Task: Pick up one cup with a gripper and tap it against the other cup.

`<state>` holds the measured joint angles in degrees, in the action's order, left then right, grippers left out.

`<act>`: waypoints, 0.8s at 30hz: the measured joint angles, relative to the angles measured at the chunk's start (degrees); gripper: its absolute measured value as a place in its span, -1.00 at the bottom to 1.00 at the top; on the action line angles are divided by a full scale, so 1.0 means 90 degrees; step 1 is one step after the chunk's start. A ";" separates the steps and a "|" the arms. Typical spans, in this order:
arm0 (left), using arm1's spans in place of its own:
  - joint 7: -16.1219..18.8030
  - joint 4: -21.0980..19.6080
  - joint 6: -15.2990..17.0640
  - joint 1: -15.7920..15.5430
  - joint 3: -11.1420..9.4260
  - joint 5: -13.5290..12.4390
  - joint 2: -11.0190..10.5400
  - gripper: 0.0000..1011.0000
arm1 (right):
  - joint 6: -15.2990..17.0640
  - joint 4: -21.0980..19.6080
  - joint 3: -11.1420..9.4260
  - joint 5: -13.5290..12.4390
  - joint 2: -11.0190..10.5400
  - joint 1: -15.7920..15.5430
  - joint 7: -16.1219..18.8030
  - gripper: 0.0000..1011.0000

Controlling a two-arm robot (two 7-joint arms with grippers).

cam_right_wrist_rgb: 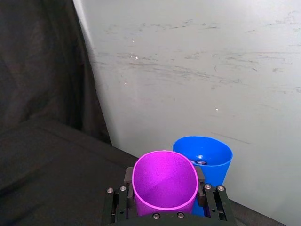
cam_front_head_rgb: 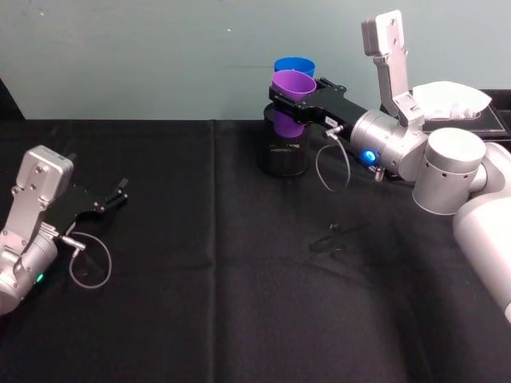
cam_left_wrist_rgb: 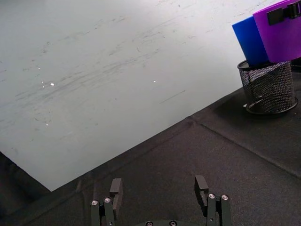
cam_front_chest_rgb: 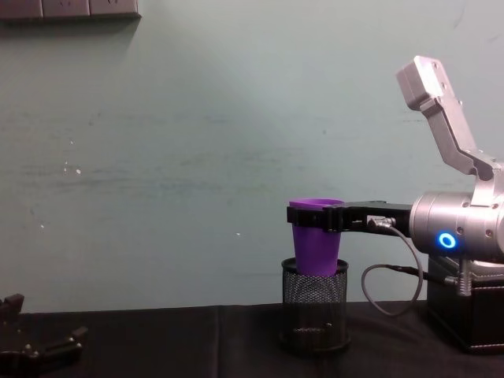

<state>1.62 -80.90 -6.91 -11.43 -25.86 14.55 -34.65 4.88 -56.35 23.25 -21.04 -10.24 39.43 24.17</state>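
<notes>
head view: the right end effector [cam_front_head_rgb: 291,96] reaches in from the right at the far edge of the desk [cam_front_head_rgb: 239,287], its fingers clamped on the purple cup [cam_front_head_rgb: 292,82] just below the rim. the cup is upright, held over a black mesh holder [cam_front_head_rgb: 282,158]. the blue cup [cam_front_head_rgb: 294,65] is just behind it, rim a little higher. the left end effector [cam_front_head_rgb: 120,194] sits low at the left, well apart from the cups, fingers apart with nothing between them

left wrist view: the left end effector's two fingers [cam_left_wrist_rgb: 116,186] stand wide apart over the dark cloth. far off, the blue cup [cam_left_wrist_rgb: 249,41] and purple cup [cam_left_wrist_rgb: 281,35] are side by side above the mesh holder [cam_left_wrist_rgb: 269,84]; i cannot tell whether they touch

right wrist view: the purple cup [cam_right_wrist_rgb: 164,190] sits between the black fingers [cam_right_wrist_rgb: 128,176], mouth open, with the blue cup [cam_right_wrist_rgb: 212,159] right behind it

chest view: the purple cup [cam_front_chest_rgb: 316,250] hangs with its base at the mesh holder's [cam_front_chest_rgb: 315,313] rim
</notes>
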 joint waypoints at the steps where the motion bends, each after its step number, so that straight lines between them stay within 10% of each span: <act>1: 0.0000 0.0000 0.0000 0.0000 0.0000 0.0000 0.0000 0.99 | 0.0000 0.0000 0.0000 0.0000 0.0000 0.0000 0.0000 0.45; 24: 0.0000 0.0000 0.0000 0.0000 0.0000 0.0000 0.0000 0.99 | 0.0000 0.0000 0.0000 0.0000 0.0000 0.0000 0.0000 0.45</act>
<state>1.62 -80.90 -6.91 -11.43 -25.86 14.55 -34.64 4.89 -56.35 23.25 -21.03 -10.24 39.43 24.17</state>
